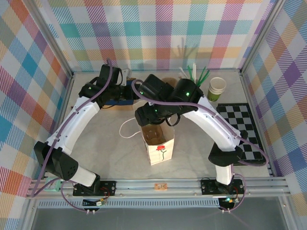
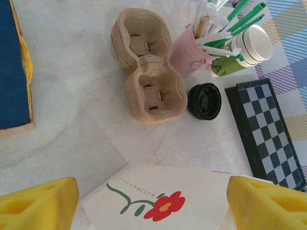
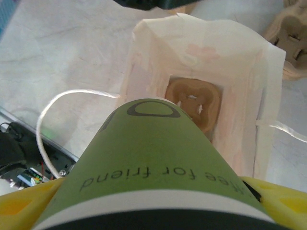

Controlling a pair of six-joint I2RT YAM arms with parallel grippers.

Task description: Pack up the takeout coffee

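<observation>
The takeout coffee (image 3: 153,158), a green paper cup with a black lid on the end nearest the camera, sits between the yellow fingers of my right gripper (image 3: 153,206), which is shut on it. The cup hangs tilted over the open mouth of the white paper bag (image 3: 240,72). A brown cardboard carrier (image 3: 194,103) lies on the bag's floor. From above, my right gripper (image 1: 152,116) sits just over the standing bag (image 1: 160,146). My left gripper (image 2: 153,201) is open, one yellow finger on each side of the bag's flower-printed panel (image 2: 158,191).
Behind the bag lie a stack of cardboard cup carriers (image 2: 148,67), a pink cup of stirrers (image 2: 189,50), a loose black lid (image 2: 205,100) and a lidless stack of cups (image 2: 249,45). A chessboard (image 2: 266,129) lies to the right, a blue box (image 2: 12,67) to the left.
</observation>
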